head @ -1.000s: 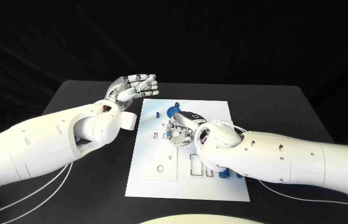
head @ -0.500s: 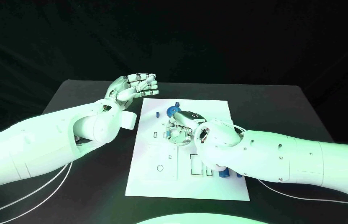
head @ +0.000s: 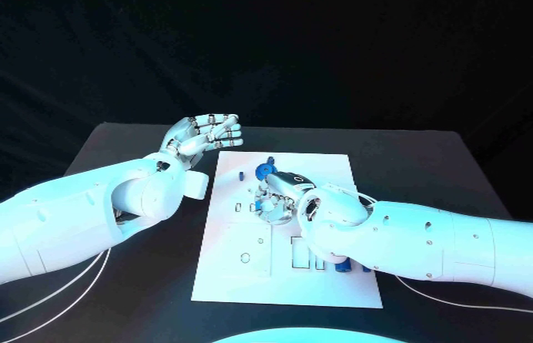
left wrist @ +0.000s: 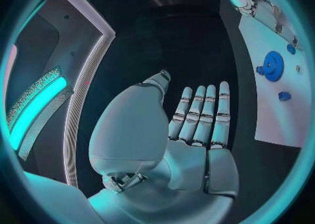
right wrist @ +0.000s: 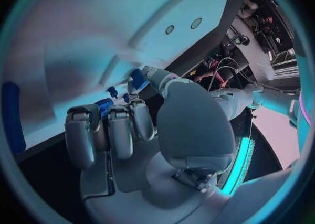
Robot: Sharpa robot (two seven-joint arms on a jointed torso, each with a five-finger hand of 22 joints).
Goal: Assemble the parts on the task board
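Part [right wrist: 105, 106] half-hidden under right hand [head: 278, 202]

One white rectangular task board [head: 333, 293] lies flat on one black table [head: 444, 166]. Two white robot arms reach over it, each ending in a silver hand: the left hand [head: 206, 133] and the right hand [head: 278, 198]. On the board I can count one round blue gear-like part [head: 266, 169] near the far edge, one small blue peg [head: 239, 176] just beside it, and at least two small blue parts [head: 342, 265] by the right arm at the near side; how many more the arm hides I cannot tell.
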